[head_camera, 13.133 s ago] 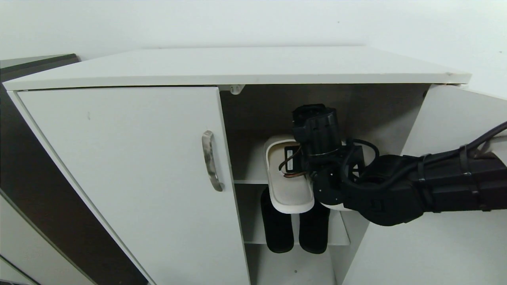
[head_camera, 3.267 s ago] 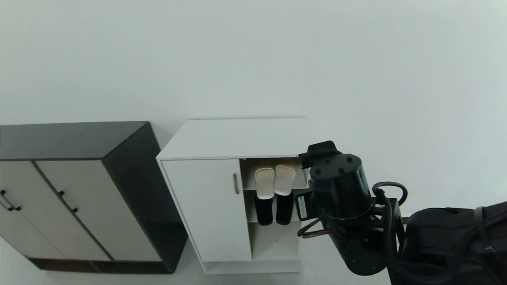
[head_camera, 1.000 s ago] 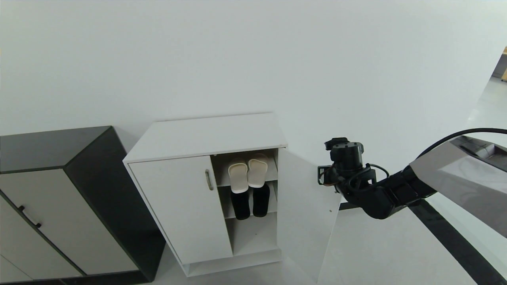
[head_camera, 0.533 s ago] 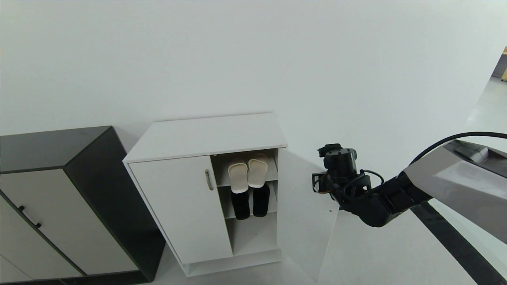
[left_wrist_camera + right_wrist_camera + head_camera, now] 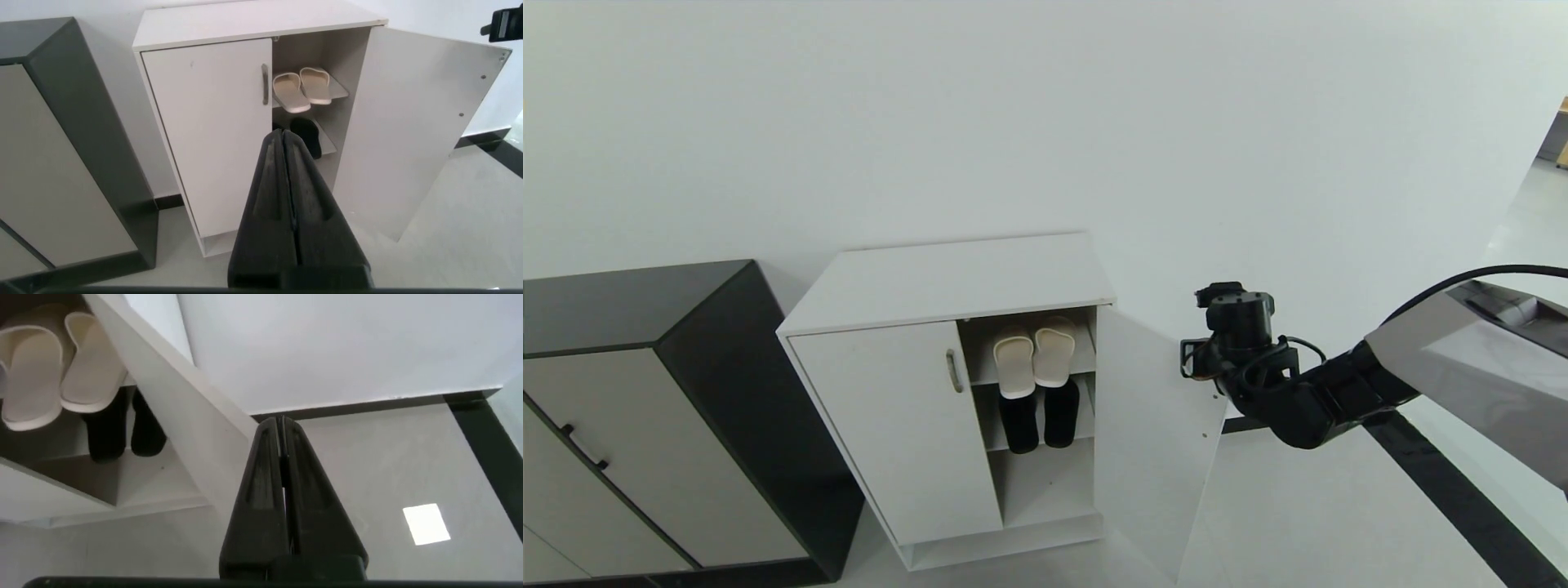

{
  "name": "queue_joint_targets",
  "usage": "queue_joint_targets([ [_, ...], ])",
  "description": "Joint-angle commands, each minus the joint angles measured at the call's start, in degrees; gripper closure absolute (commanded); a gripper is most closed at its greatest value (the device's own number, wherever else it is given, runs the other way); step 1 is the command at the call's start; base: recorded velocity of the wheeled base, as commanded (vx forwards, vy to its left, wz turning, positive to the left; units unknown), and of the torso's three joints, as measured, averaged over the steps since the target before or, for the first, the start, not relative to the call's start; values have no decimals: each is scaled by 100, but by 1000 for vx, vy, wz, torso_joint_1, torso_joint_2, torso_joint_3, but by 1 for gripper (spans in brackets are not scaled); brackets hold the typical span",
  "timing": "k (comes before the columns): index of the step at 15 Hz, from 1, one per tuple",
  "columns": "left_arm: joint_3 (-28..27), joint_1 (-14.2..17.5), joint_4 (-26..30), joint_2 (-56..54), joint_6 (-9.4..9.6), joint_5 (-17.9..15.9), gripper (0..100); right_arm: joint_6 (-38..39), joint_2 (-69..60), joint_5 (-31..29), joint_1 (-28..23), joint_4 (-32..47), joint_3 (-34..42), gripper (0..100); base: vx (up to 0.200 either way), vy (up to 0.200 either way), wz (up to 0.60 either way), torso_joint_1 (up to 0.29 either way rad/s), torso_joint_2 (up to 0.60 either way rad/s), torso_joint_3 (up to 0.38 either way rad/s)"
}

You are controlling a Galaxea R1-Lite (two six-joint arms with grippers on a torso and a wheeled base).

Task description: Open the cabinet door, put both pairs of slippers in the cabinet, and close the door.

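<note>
The white cabinet point(image 5: 947, 278) stands with its right door point(image 5: 1156, 441) swung open and its left door point(image 5: 890, 433) closed. White slippers point(image 5: 1035, 359) lie on the top shelf and black slippers point(image 5: 1039, 418) on the shelf below. My right arm point(image 5: 1290, 400) hangs just beyond the open door's outer edge. In the right wrist view my right gripper point(image 5: 282, 429) is shut and empty beside the door point(image 5: 180, 416). My left gripper point(image 5: 282, 135) is shut and empty too, held well back from the cabinet front point(image 5: 212, 122).
A dark cabinet point(image 5: 645, 408) with pale doors stands to the white one's left, with a gap between them. A black stripe point(image 5: 1445, 490) crosses the pale floor on the right. Open floor lies in front of the cabinet.
Half a second ago the right arm dipped left toward the door's outer edge; it is now back where it was a second ago. The door and slippers have not moved.
</note>
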Motion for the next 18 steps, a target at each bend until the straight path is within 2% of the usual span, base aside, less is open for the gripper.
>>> queue_joint_targets([
  [1, 0, 1, -1, -1, 2, -1, 100, -1, 165, 3, -53, 4, -83, 100, 0, 0, 0, 0, 0, 0],
  [12, 0, 1, -1, -1, 2, -1, 100, -9, 314, -50, 35, 4, -83, 100, 0, 0, 0, 0, 0, 0],
  [18, 0, 1, -1, -1, 2, 8, 100, 17, -442, -146, 1301, -76, 883, 100, 0, 0, 0, 0, 0, 0],
])
